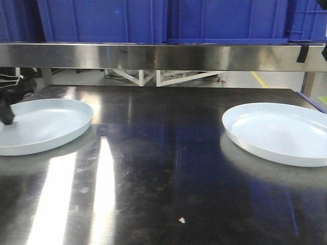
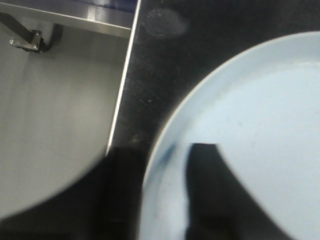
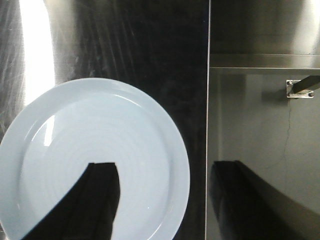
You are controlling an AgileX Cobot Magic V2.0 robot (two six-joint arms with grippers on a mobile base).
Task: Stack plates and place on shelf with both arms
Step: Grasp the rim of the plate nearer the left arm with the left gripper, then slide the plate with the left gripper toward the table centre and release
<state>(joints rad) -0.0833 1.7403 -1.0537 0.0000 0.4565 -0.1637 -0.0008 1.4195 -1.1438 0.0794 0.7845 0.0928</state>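
Though neither has been stacked, the left plate (image 1: 43, 125) and the right plate (image 1: 281, 135) lie flat and well apart on the steel table (image 1: 163, 173), one toward each side edge as I look from the front. My left gripper (image 2: 165, 147) hangs over the left plate's outer rim with its jaws spread: one finger (image 2: 205, 200) is above the plate's inside, the other just outside the rim, and I cannot tell whether either touches it. From the front that gripper is only a dark shape at the frame's left margin. My right gripper (image 3: 164, 165) is spread wide too, straddling the right plate's rim, one finger over the plate's floor and its mate out past the table's edge; it holds nothing. Behind the plates runs the shelf (image 1: 163, 56) of brushed steel, with blue crates (image 1: 102, 20) standing on it
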